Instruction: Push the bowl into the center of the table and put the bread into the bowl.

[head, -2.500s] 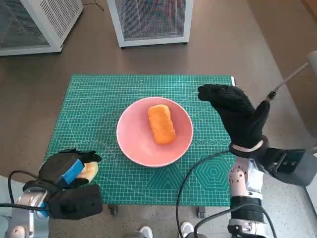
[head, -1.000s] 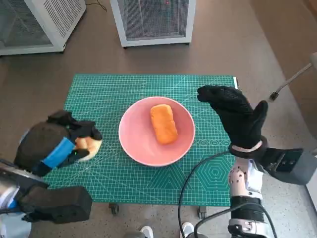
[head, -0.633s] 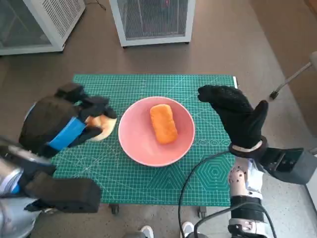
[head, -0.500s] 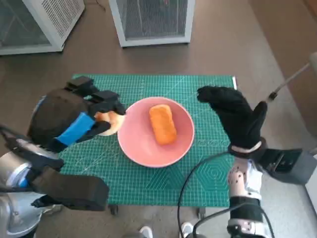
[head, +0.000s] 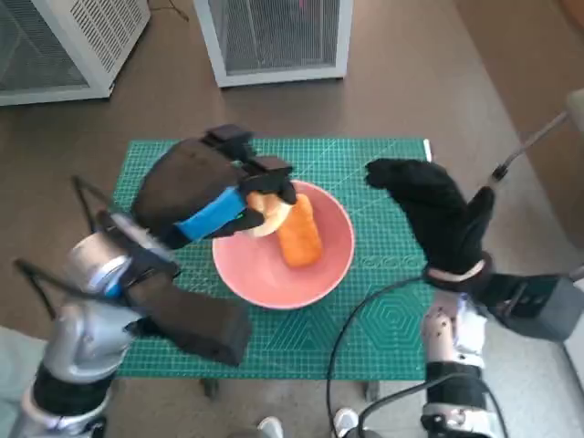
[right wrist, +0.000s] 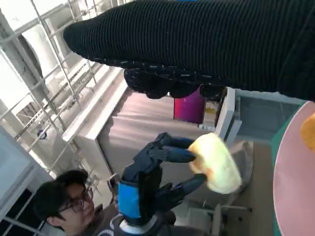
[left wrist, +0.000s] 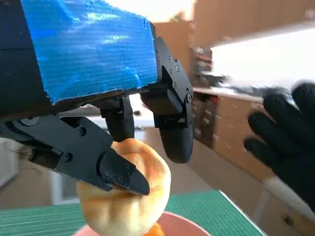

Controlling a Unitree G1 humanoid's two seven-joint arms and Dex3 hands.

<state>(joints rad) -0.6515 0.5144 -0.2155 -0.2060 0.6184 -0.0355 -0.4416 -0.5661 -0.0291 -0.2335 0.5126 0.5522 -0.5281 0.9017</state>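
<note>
The pink bowl (head: 274,274) sits near the middle of the green mat, with an orange loaf (head: 299,235) lying in it. My left hand (head: 203,195) hovers over the bowl's left rim and holds a pale round bread roll (head: 268,212) in its fingers. The left wrist view shows the roll (left wrist: 123,196) pinched between the black fingers (left wrist: 172,123), just above the bowl's rim (left wrist: 182,228). In the right wrist view the roll (right wrist: 216,164) and left hand (right wrist: 147,187) also show. My right hand (head: 436,212) is raised beside the bowl's right side, fingers spread, holding nothing.
The green cutting mat (head: 383,310) covers the small table. Two white wire-fronted cabinets (head: 274,36) stand on the floor behind it. A black cable (head: 365,319) loops over the mat's front right. A person (right wrist: 64,196) sits nearby in the right wrist view.
My left hand has lifted the roll from the mat's front left corner and carried it right and forward to above the bowl's left rim. The right hand has stayed put.
</note>
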